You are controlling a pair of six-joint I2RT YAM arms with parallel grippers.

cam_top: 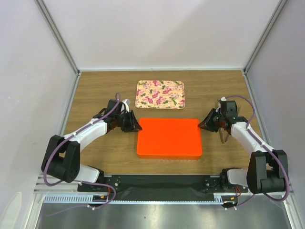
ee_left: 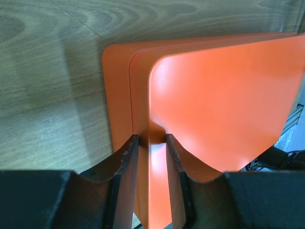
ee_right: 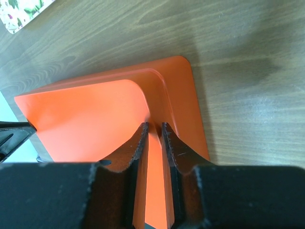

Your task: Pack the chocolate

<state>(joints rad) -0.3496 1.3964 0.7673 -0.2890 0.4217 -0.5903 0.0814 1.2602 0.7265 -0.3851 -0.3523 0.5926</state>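
Orange box [cam_top: 169, 138] at centre of wooden table [cam_top: 90, 95], floral tray [cam_top: 160, 94] just beyond it; left gripper [cam_top: 135, 125] pinches the box's left edge, right gripper [cam_top: 203, 125] pinches its right edge, fingers narrowly closed on orange plastic; chocolate not visible in any view.

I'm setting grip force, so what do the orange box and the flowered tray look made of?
The orange box is likely moulded plastic: smooth, semi-gloss, uniform colour, rounded corners, and a thin rim where the left pincer grips it. The flowered tray is probably printed plastic or melamine; the top view is too small to settle it.
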